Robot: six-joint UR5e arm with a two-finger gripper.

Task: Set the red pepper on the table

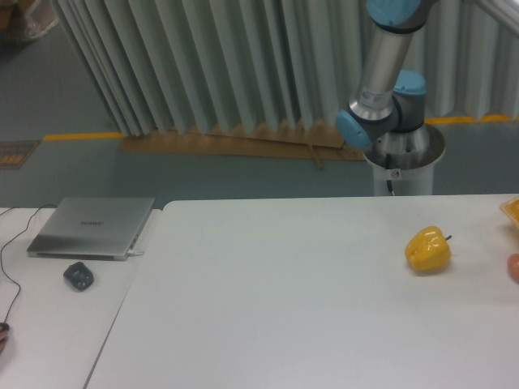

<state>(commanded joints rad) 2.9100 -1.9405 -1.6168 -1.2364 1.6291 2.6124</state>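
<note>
Only the robot arm [381, 73] rising behind the white table [284, 292] shows; its gripper and the red pepper are out of view, so their relation cannot be told

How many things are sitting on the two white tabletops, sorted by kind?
Peppers: 1, the yellow pepper
Laptops: 1, the laptop
Mice: 1, the mouse
Things cut off at the right edge, too little showing to name: 2, one yellow-orange, one reddish
Things cut off at the left edge, too little showing to name: 1, dark, with a cord
Total: 6
</note>
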